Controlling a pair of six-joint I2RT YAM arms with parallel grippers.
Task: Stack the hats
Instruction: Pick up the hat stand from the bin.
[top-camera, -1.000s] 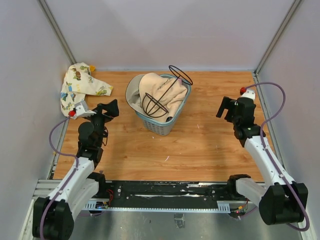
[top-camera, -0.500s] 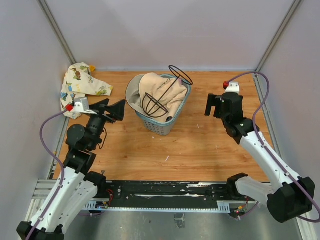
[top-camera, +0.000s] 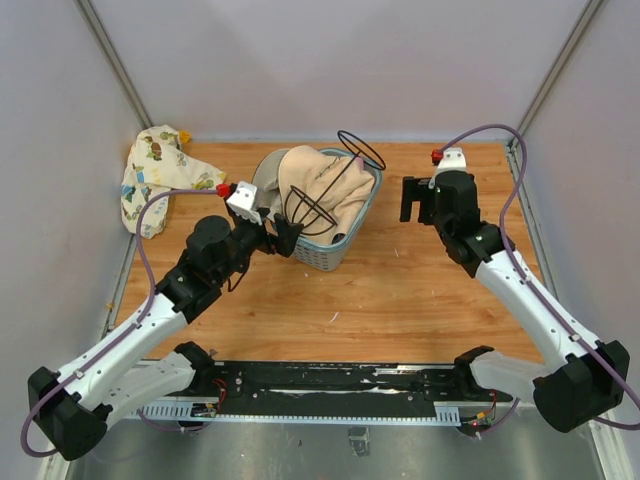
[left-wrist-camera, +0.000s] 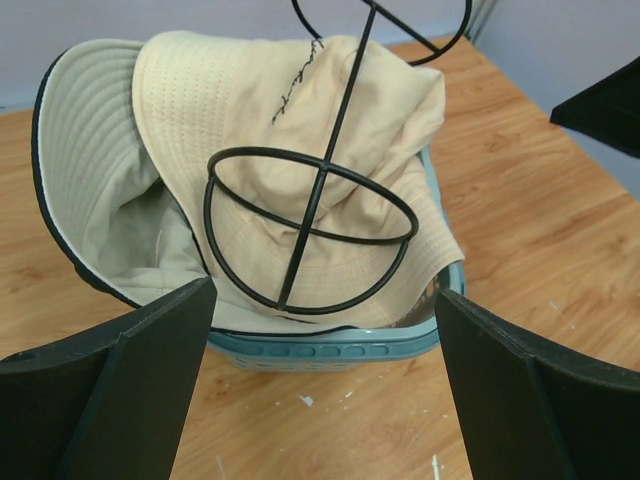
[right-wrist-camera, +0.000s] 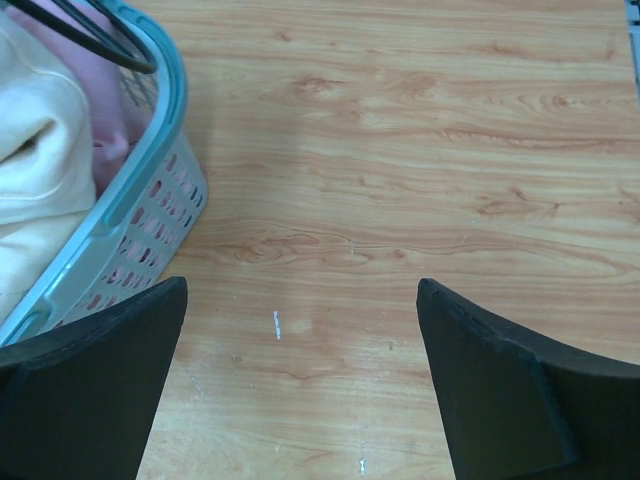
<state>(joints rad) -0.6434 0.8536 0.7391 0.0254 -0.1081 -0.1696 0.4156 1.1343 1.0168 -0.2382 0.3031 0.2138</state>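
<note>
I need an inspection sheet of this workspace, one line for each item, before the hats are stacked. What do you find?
Surface: wooden table, few small white marks.
Job's things: beige hat and pale grey hat piled in the basket; pink fabric below, unclear.
Clutter: black wire stand lying on the hats; printed cloth in the far left corner.
Grippers: left gripper open, at the basket's left side; right gripper open, over bare table.
Cables: purple cable looping along each arm.
Surroundings: plain grey walls.

Hats (top-camera: 300, 170) heaped crumpled in the basket (left-wrist-camera: 330, 350): beige hat (left-wrist-camera: 300, 150) on top, grey hat (left-wrist-camera: 90, 150) brim-up at left, pink hat (right-wrist-camera: 105, 105) underneath.
</note>
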